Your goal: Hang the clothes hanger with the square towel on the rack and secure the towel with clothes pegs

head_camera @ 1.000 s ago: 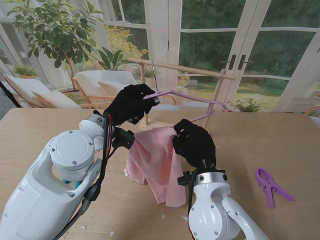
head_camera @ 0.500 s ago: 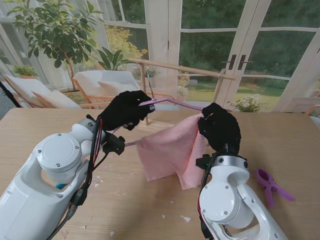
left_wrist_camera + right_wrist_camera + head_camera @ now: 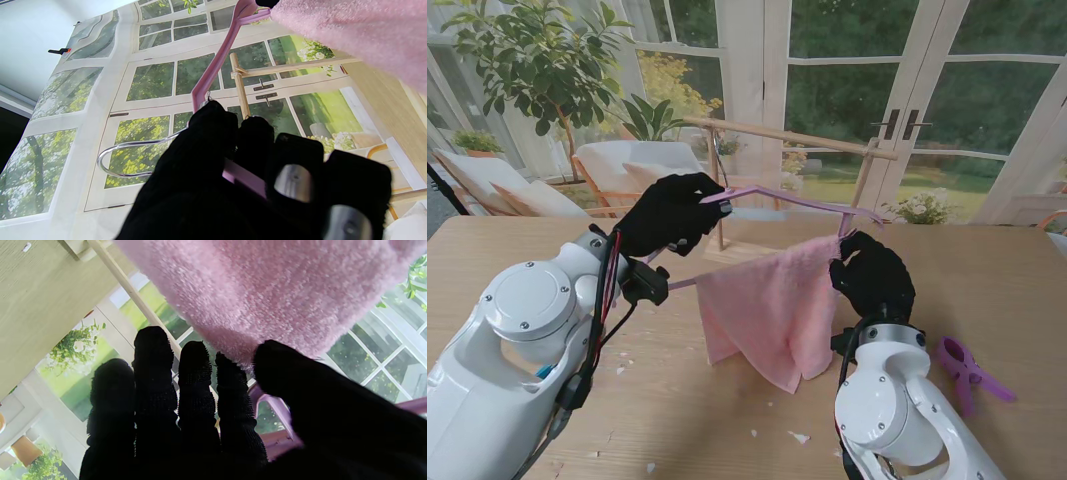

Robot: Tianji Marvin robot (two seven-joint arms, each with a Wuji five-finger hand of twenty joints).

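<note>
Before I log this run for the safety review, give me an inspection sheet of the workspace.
Surface: wooden table, small white scraps near me.
Job's things: pink hanger held in the air, pink towel draped over it; wooden rack farther from me; hanger not on it yet.
Clutter: purple peg lying on the right.
Hands: left hand shut on the hanger near its hook; right hand pinching the towel's edge near the hanger's right end.
Cables: red and black wires along the left arm.
Surroundings: glass doors, plants, chairs.

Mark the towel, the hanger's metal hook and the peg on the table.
towel (image 3: 767, 310): stand view, middle of the hanging cloth.
metal hook (image 3: 113, 160): left wrist view, curved bend of the wire.
peg (image 3: 965, 368): stand view, centre of its body.
</note>
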